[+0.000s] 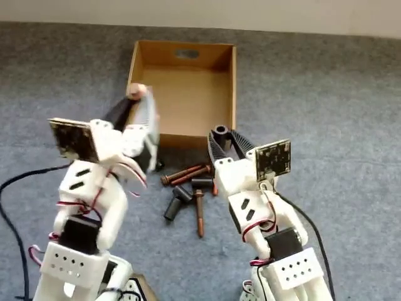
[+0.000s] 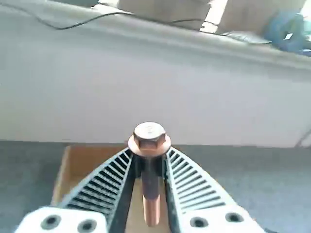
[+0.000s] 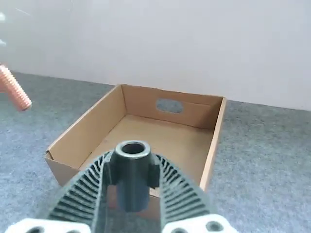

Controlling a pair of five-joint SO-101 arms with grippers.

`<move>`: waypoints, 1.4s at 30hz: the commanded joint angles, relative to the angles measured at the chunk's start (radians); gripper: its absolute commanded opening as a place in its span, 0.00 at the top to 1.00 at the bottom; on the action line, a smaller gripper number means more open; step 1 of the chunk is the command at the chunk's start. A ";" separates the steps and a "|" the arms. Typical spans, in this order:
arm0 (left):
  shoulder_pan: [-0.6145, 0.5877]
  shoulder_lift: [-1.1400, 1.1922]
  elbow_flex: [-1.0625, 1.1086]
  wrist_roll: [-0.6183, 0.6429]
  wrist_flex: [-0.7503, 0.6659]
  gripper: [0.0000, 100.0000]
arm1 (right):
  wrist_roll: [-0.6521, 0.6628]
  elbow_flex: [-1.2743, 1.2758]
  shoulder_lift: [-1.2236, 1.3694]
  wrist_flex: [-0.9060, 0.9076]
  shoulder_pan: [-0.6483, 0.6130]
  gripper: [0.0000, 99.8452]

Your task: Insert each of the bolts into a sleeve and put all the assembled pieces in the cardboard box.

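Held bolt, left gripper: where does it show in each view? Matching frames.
High view: held bolt, head at the left gripper's tips, beside the cardboard box's left wall.
Left wrist view: held bolt clamped mid-picture, cardboard box behind.
Right wrist view: held bolt's threaded end at the picture's edge, apart from the gripped sleeve.
Shared landmark: the cardboard box.

Left pincer [image 1: 139, 95] raised, clamped on bolt [image 2: 149, 141]; right pincer [image 1: 220, 134] lower, clamped on sleeve [image 3: 132, 167].
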 commanded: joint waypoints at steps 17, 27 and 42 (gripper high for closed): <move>0.272 0.343 -0.223 0.014 -0.138 0.99 | -0.008 0.016 -0.018 -0.067 0.048 0.99; 0.275 0.421 -0.295 0.011 -0.043 0.99 | -0.008 0.016 -0.018 -0.068 0.051 0.99; 0.308 0.536 -0.355 0.011 -0.051 0.99 | -0.003 0.018 -0.018 -0.068 0.051 0.99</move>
